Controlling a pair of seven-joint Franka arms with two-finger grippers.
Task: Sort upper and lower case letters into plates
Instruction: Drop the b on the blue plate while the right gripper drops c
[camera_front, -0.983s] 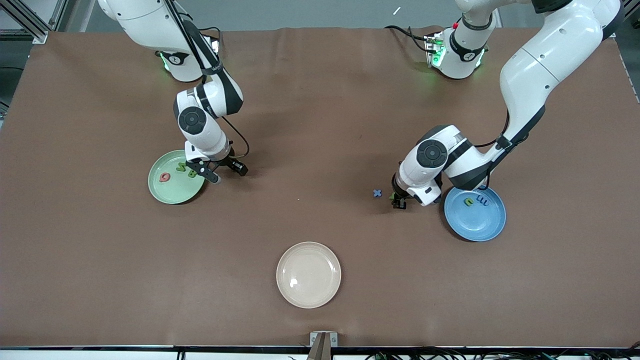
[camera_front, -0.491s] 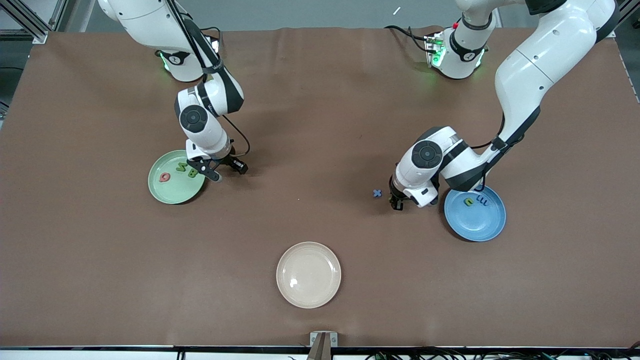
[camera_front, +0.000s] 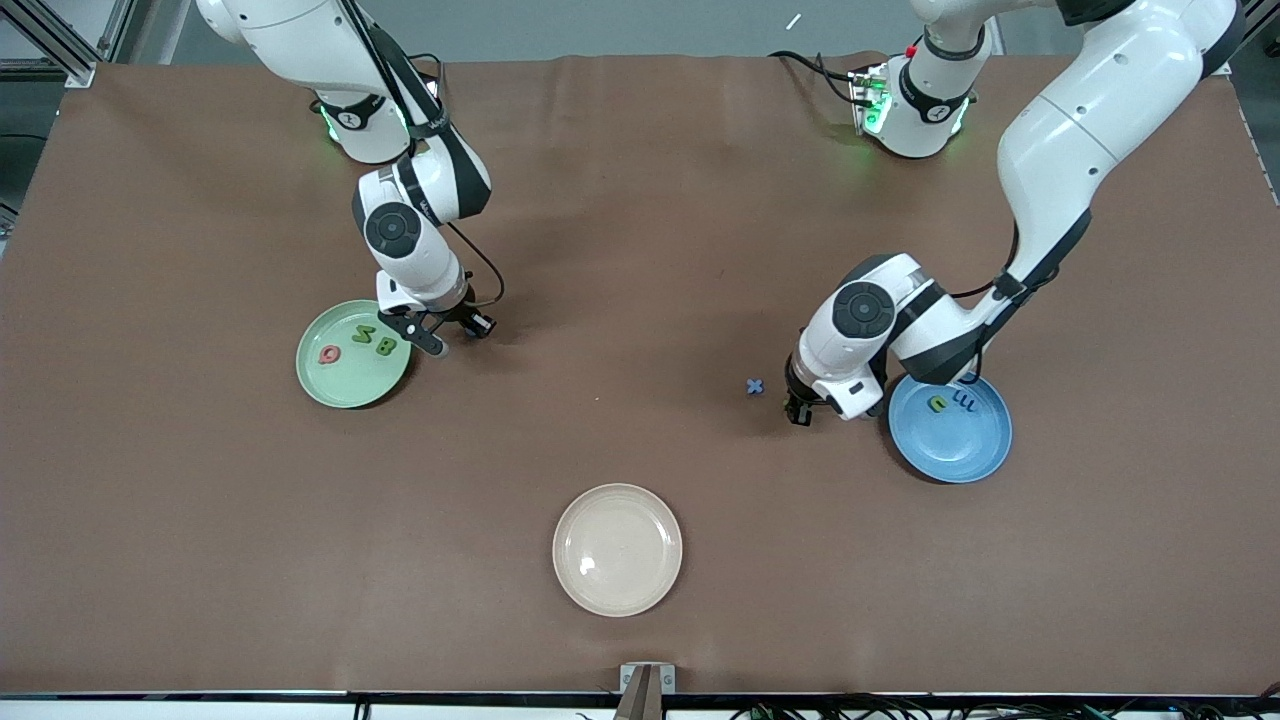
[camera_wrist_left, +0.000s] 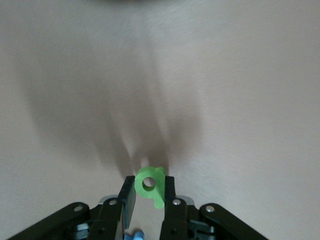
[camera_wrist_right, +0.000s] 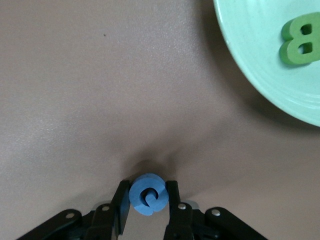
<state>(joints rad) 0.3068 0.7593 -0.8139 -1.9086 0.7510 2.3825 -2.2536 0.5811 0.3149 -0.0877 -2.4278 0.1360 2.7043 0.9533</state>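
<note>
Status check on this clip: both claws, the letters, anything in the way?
Left claw shut on green letter beside blue plate. Right claw shut on blue letter beside mint plate. Nothing blocking either.

A high front camera is facing the robots across the table (camera_front: 640, 250); both wrist cameras are looking closely down at it.

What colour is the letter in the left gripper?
Bright green foam letter, pinched in the shut left gripper; the left wrist view shows it best.
</note>
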